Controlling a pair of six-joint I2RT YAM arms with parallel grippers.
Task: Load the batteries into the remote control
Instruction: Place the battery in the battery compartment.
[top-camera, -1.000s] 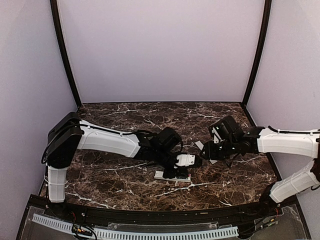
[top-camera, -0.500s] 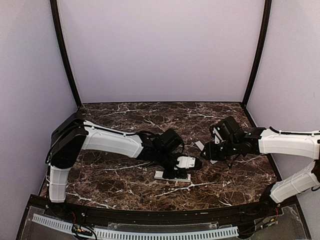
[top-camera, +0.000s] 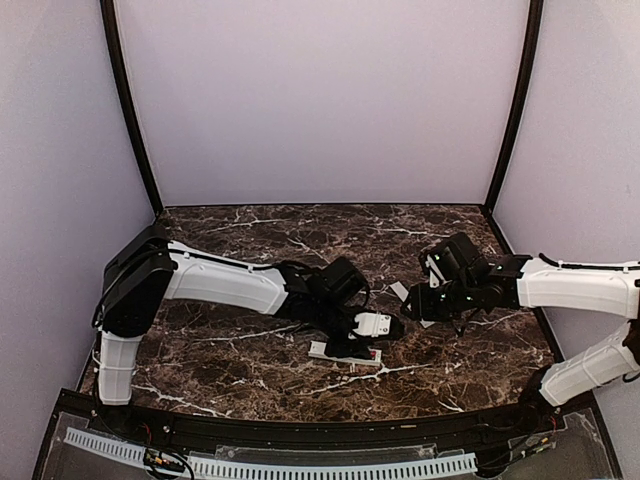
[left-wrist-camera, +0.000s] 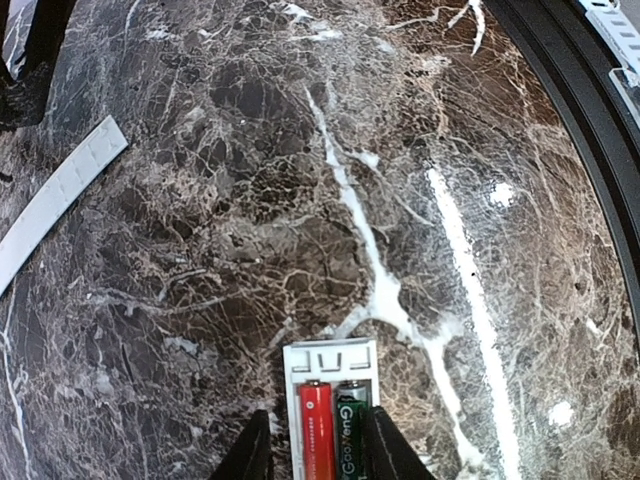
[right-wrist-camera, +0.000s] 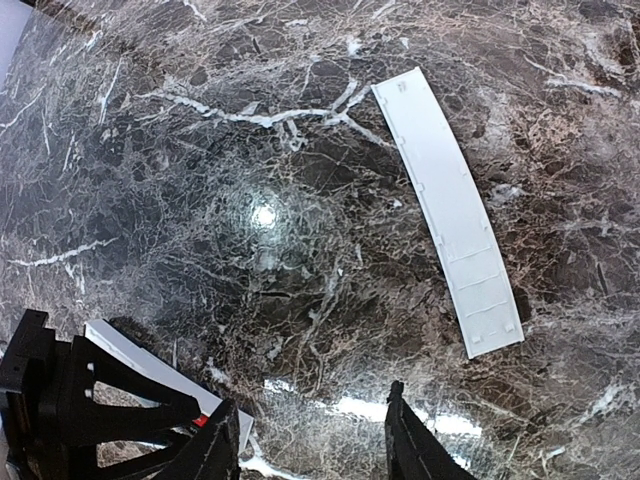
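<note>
Where veined marble (left-wrist-camera: 250, 200) gleams, cylindrical batteries (left-wrist-camera: 318, 432) — red, green — in white remote (left-wrist-camera: 330, 357).

The only writing that can be read stands on the dark green battery (left-wrist-camera: 351, 438). It lies in the open compartment of the remote control (left-wrist-camera: 330, 358), between the jaws of the left gripper (left-wrist-camera: 318, 450) and close to the jaw on the right of the left wrist view. White letters run lengthwise along its casing and read roughly "GooWeNG". The picture's lower edge cuts the line off, so the spelling is uncertain. The red battery (left-wrist-camera: 316, 430) lies touching it, nearer the other jaw, and any print on it is too faint to make out.
</note>
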